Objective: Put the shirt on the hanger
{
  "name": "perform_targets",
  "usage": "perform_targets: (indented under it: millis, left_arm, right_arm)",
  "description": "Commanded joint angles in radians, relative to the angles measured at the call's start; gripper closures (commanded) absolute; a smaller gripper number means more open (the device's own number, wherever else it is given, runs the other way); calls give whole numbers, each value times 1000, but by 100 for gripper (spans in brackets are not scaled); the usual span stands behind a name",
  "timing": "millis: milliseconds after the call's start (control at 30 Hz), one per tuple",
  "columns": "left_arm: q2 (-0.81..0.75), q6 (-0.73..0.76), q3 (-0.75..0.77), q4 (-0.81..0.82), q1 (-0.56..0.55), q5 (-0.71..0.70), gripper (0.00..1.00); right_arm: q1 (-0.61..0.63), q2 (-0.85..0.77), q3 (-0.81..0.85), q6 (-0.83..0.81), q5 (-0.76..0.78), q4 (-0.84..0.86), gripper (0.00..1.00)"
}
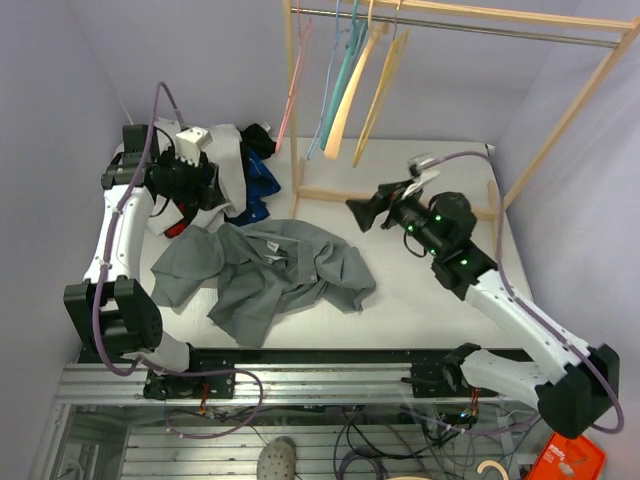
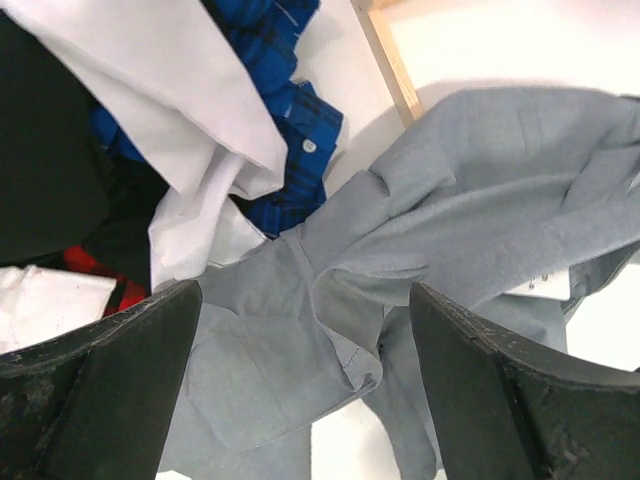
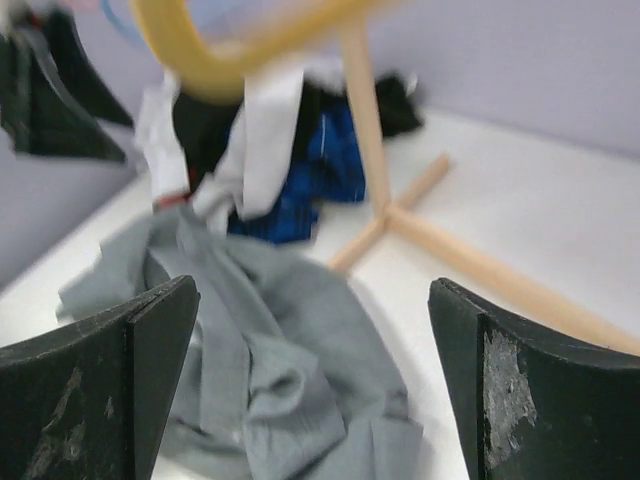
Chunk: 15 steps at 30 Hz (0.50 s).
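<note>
The shirt (image 1: 270, 270) is thin grey cloth, matt and creased. The hanger (image 3: 170, 50) looks like smooth yellow plastic. The rack (image 1: 292, 100) is pale bare wood. The tabletop (image 1: 430, 300) is white, smooth and matt. The left gripper (image 2: 305, 295) has scuffed matt black fingers (image 2: 100, 400).

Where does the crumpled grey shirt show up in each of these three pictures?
Top external: the grey shirt lies crumpled, left of centre.
Left wrist: the grey shirt fills the centre and right.
Right wrist: the grey shirt sits low and left of centre, blurred.
Shared landmark: the blue garment next to it.
</note>
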Motion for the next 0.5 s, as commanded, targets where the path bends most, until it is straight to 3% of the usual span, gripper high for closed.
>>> perform_targets:
  millis: [0,67,167,233,333,467]
  left_arm:
    - [3,-199,92,16,26,-18,4]
    - [-1,-367,103,49,27,-97,4]
    - [-31,-471,77,84,27,-183,4]
    - [-57,-492,56,105,27,-246,4]
    - [-85,-499,21,137,28,-333,4]
    - [-106,-505,-18,166,32,-326,4]
  right_arm:
    - [-1,-66,149,88,168,-87,0]
    - [-2,-27,290,90,207,-123,0]
    - [0,9,372,107,224,-59,0]
    - [-1,9,373,126,234,11,0]
    - [0,60,437,144,326,-39,0]
    - [0,148,515,166,372,-96,0]
